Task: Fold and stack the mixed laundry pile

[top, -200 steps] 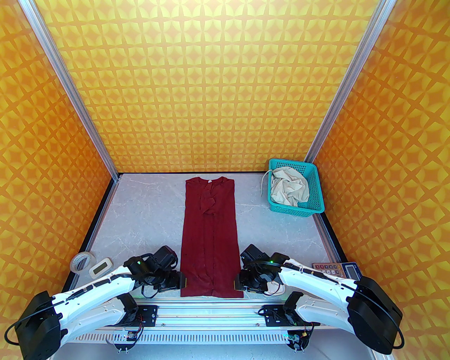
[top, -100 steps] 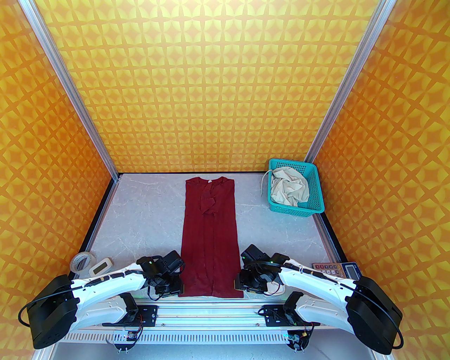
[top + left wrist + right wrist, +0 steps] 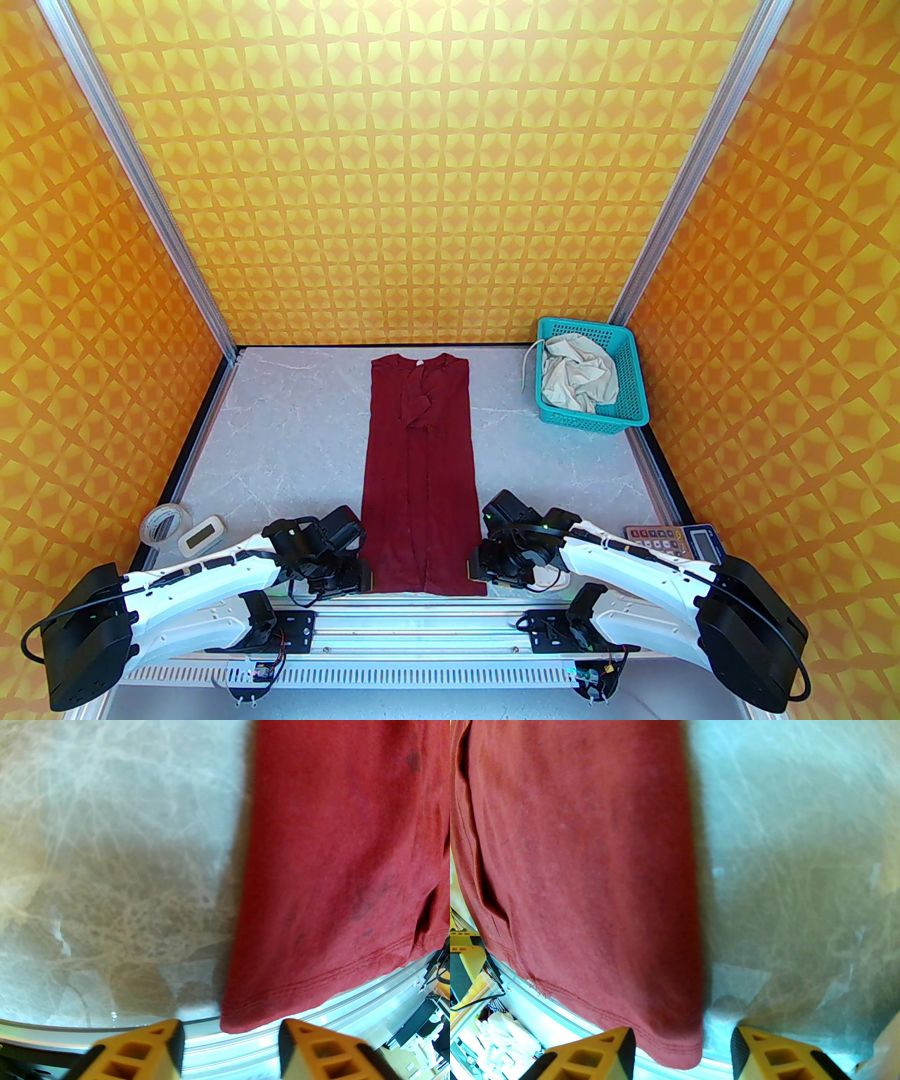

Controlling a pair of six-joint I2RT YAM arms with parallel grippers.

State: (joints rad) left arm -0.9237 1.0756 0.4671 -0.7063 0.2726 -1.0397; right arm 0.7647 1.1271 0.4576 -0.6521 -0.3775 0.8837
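Marble-look table (image 3: 281,436), maroon shirt (image 3: 420,478); orange patterned walls (image 3: 450,176).

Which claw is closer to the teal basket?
Right. The right gripper is by the shirt, on the side of the basket; the left gripper is across the shirt.

The shirt (image 3: 420,478) is maroon, the shorts (image 3: 576,380) cream, the basket (image 3: 594,420) teal.
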